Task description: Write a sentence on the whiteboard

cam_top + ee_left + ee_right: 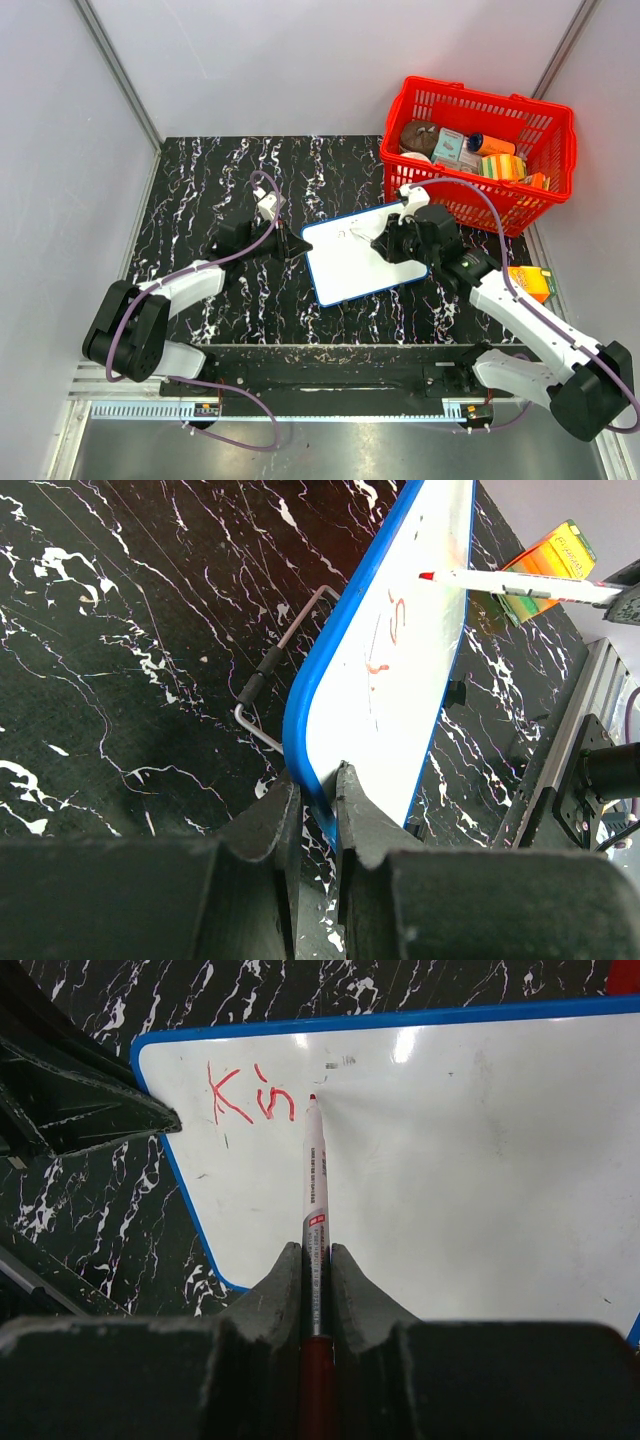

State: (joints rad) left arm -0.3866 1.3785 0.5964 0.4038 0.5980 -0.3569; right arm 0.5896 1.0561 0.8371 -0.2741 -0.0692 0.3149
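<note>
My desk (200,190) is a black slab veined with white like marble. Plain grey walls (300,60) box it in at the back and on both sides, and a metal rail (330,385) runs along the near edge where my arms are bolted.

The whiteboard (350,262) sits mid-desk, turned askew, between my two tools. My left tool (318,790) is clenched on the blue frame at the board's left end, its fingers pinching the rim from both faces. My right tool (316,1255) is clamped around a red marker (316,1185). The barrel runs straight out between the fingers and the tip points at the white surface. The sentence (248,1100) is only a red "K", an "i" and a curl, just left of that tip.

A bent wire stand (285,650) lies on the desk beside the gripped edge. The board seems lifted there, though I cannot tell whether the wire touches it.

A red basket (550,185) stands at the far right corner, just beside the board's far end, with small packets and tins inside. An orange-and-yellow carton (530,283) sits by my right forearm. From overhead, my right arm hides the board's right end.
</note>
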